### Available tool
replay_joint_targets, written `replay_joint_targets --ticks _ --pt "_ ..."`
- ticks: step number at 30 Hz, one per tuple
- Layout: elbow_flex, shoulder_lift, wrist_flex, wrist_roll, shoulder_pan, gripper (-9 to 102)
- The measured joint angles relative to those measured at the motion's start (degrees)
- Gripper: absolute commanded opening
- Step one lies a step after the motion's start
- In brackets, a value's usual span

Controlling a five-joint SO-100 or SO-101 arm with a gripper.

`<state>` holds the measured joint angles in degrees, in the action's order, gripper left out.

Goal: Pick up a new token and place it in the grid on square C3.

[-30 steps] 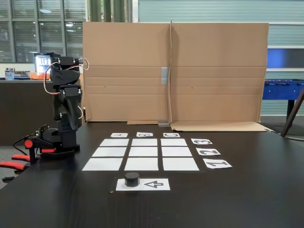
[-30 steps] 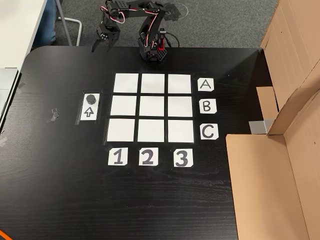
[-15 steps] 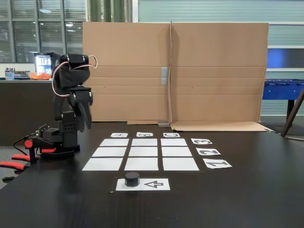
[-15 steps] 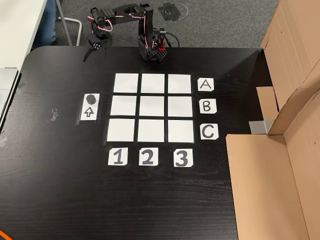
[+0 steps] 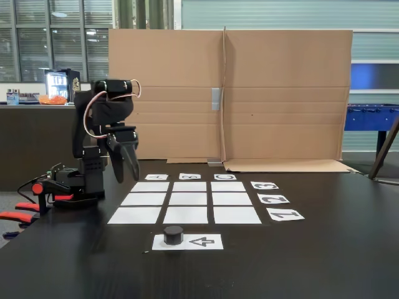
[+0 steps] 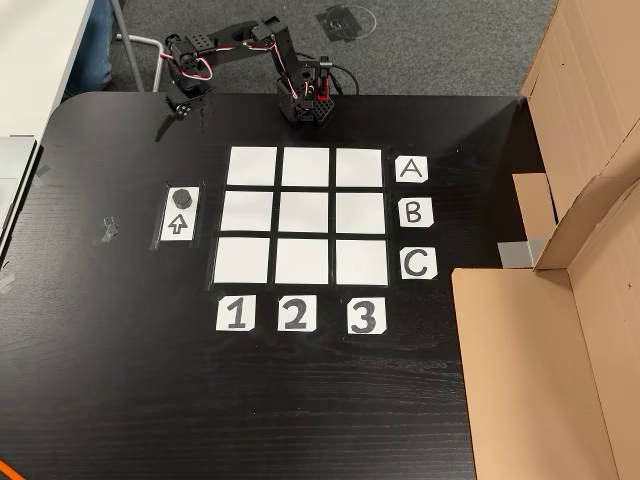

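The arm (image 6: 235,55) has unfolded from its base, swinging its fingers (image 5: 128,163) outward and lower, further toward frame left in the top-down fixed view.

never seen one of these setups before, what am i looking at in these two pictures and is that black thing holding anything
The black machine is a small robot arm bolted at the table's edge, with a two-finger hand at its tip. One camera stands at table level looking across; the other looks down from above.

On the dark table lies the grid: nine white paper cells, labelled A, B, C on one side and 1, 2, 3 on another. Square C3 is the corner cell by the C and the 3. Beside the grid, a small black token sits on a white sheet with an arrow. Brown cardboard stands behind.

The hand holds nothing; it hangs in the air, apart from the token.
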<state>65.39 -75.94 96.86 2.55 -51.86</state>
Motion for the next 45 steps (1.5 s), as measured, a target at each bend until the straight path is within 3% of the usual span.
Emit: replay_joint_targets --ticks 14,45 --pt "-17.40 16.96 0.00 -1.85 2.46 51" --pt "-37.09 38.85 0.35 -5.54 8.96 56"
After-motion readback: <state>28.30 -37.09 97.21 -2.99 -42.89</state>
